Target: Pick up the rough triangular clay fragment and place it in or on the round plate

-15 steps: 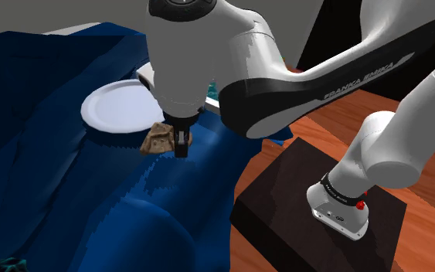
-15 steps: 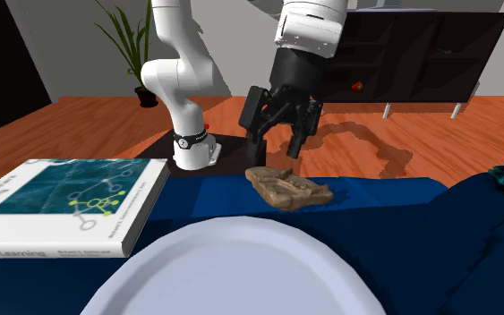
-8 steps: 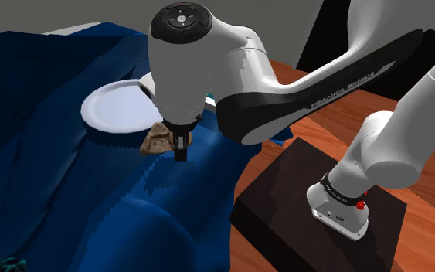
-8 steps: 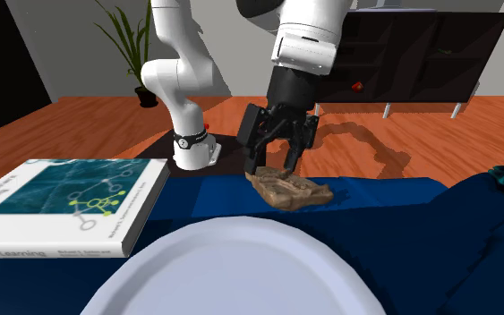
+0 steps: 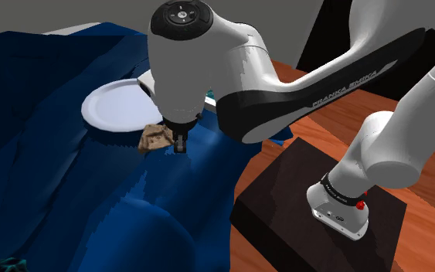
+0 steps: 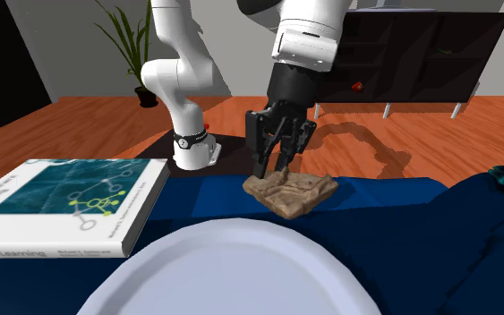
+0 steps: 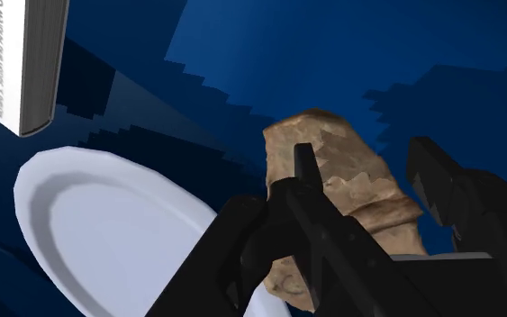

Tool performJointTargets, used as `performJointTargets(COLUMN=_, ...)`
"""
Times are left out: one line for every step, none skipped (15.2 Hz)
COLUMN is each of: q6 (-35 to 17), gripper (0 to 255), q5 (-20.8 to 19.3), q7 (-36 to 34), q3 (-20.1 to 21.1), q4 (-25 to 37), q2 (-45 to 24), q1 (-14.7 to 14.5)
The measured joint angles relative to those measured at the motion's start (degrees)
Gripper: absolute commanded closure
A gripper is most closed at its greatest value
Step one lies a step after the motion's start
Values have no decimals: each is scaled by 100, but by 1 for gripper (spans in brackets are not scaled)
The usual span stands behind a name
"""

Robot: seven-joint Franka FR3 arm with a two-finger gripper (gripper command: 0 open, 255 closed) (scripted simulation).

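Black gripper narrowed onto brown clay fragment, clasping one end; grasp step seemingly in hand; next: lift clear, carry over white plate nearby, release

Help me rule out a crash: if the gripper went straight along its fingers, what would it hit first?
The brown clay fragment, clasped between its fingers. The gripper points down, so right past the fragment lies the blue fabric surface; the gap under it looks small, though depth is unclear.
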State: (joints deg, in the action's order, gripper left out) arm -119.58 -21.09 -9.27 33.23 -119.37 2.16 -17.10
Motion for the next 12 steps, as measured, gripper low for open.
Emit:
performJointTargets(q6=0, gripper=255, q5=0, q7=-1, q3=0, q4=1, q2=2, q1=0)
performJointTargets(q6=-1, gripper=255, q5=3, q7=0, q3=0, q4=-1, q2=7, q1=0)
performJointTargets(q6=1, gripper=255, q5=3, q7=1, q3=0, q4=5, q2=7, q1=-1)
performJointTargets(q6=-3, gripper=255, q5=3, q7=2, q3=0, q4=2, q2=9, q1=-1)
performJointTargets(q6=-1, gripper=255, q5=-1, q7=-1, q3=1, q4=5, q2=7, q1=-1)
performJointTargets(q6=-1, gripper=255, q5=-3, q7=-2, q3=1, q4=8, q2=4, q1=-1)
performJointTargets(q6=21, gripper=255, q5=14, q7=18, q3=0, q4=26, q2=11, q1=-2)
performJointTargets(q6=65, gripper=255, q5=38, q7=44, q3=1, q4=48, q2=26, q1=-4)
performJointTargets(q6=126, gripper=255, q5=65, q7=79, q3=-2, q4=91, q2=43, q1=-4)
performJointTargets(q6=180, gripper=255, q5=92, q7=110, q3=-6, q4=127, q2=67, q1=-3)
performJointTargets(q6=245, gripper=255, q5=117, q7=141, q3=-6, q4=179, q2=84, q1=-5)
performJointTargets(q6=309, gripper=255, q5=144, q7=182, q3=-11, q4=234, q2=100, q1=-3)
